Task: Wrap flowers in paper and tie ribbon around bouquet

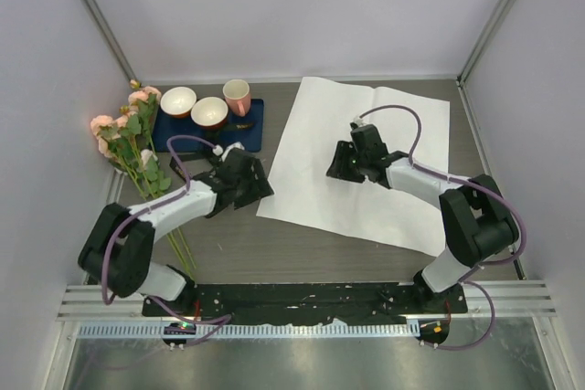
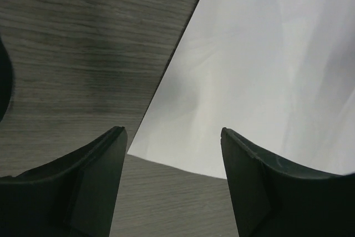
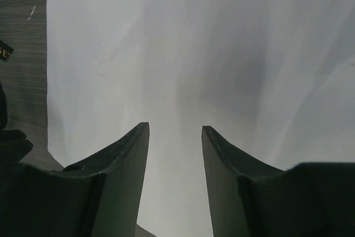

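Plainly the flowers [image 1: 128, 134] lie off the paper [image 1: 402, 134], about nine o'clock from the left gripper [image 2: 173, 137], the nearer one, stems running eleven to five; it and the right gripper [image 3: 175, 129] both hang parted, empty.

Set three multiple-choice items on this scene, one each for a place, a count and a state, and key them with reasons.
1. Where on the table do the flowers lie? A) far right B) far left C) centre
2. How many vessels stand on the blue mat? A) one B) two C) three
3. How does the right gripper stand? A) open above the paper B) shut on the ribbon C) shut on a stem
Key: 1 B, they lie left of the mat; 2 C, two bowls and a cup; 3 A, its jaws stand apart with only white sheet between.
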Tool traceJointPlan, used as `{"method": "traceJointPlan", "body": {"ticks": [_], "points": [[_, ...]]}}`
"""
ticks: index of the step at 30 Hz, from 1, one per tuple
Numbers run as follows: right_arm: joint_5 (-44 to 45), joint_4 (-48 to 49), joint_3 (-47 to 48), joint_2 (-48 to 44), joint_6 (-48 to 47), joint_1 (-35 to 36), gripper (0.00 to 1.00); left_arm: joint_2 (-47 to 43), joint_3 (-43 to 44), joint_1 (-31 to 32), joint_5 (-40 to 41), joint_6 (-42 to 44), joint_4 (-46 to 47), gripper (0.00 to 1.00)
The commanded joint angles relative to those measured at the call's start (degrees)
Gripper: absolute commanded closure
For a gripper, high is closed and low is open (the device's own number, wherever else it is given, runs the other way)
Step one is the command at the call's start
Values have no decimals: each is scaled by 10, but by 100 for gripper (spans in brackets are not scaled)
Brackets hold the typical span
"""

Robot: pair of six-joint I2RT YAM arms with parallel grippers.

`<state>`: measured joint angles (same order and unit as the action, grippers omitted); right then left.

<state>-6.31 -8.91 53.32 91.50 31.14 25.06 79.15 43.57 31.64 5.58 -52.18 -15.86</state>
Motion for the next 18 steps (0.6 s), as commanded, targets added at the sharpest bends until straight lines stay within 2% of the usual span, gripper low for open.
{"method": "traceJointPlan", "body": {"ticks": [1, 3, 6, 9, 12, 16, 18], "points": [[61, 36, -41, -13, 24, -18, 53, 87, 55, 16, -5, 15, 46, 28], [61, 38, -58, -20, 22, -24, 55, 125, 58, 17, 1, 4, 54, 28], [61, 34, -86, -32, 16, -37, 55, 180, 56, 34, 1, -12, 63, 23], [96, 8, -106, -48, 17, -55, 55, 214, 24, 54, -36, -55, 91, 26], [140, -36, -120, -73, 20, -77, 53, 210, -26, 104, -44, -106, 123, 29], [144, -70, -140, -104, 0, -107, 51, 174, -82, 204, -30, -174, 142, 34], [140, -70, -141, -108, -39, -112, 46, 141, -110, 232, -14, -214, 136, 35]]}}
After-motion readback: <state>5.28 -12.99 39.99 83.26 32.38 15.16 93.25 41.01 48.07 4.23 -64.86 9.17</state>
